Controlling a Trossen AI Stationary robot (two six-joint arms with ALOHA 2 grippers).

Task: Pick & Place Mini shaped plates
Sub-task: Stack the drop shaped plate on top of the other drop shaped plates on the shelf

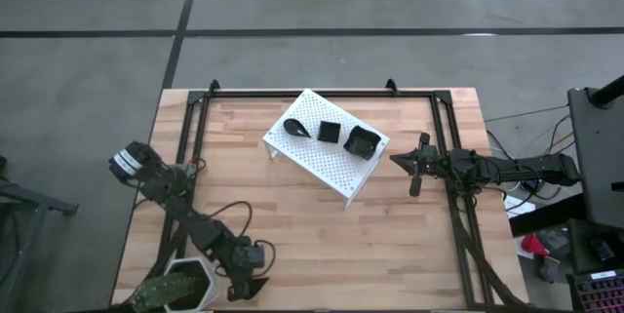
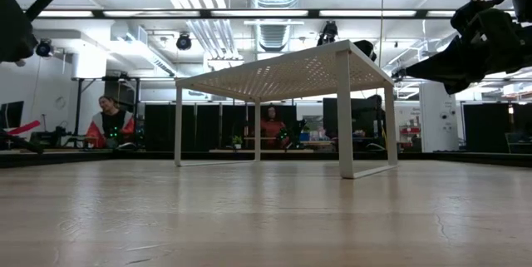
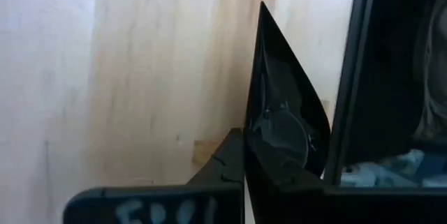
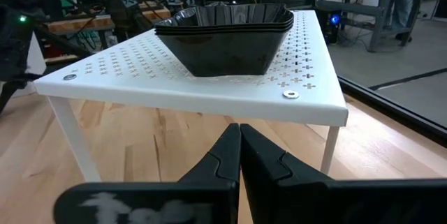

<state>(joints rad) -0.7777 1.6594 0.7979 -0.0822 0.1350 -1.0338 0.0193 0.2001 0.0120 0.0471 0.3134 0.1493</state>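
A white perforated rack (image 1: 327, 157) is standing on the wooden table (image 1: 292, 225), set at an angle near the far middle, and three groups of black plates are sitting in a row on its top: a teardrop plate (image 1: 295, 128) at the left end, a small square plate (image 1: 330, 132) in the middle, and a stack of wavy-rimmed square plates (image 1: 362, 141) at the right end. In the right wrist view that stack (image 4: 225, 37) is showing as several nested dishes near the rack's corner. The right gripper (image 1: 413, 163) is hovering just beside the rack's right end, clear of the stack, with its fingers (image 4: 222, 155) pressed together and nothing between them. The left gripper (image 1: 246, 287) is sitting at the near left edge of the table, beside a white hexagonal pot (image 1: 185, 286) with a plant in it. Its wrist view is showing its fingers (image 3: 234, 161) closed on a glossy black teardrop dish (image 3: 283, 116), which is standing on edge with its pointed tip away from the camera, above the pale wood. In the low view the rack (image 2: 287, 76) is standing on its thin legs, with seated people in the room behind it.
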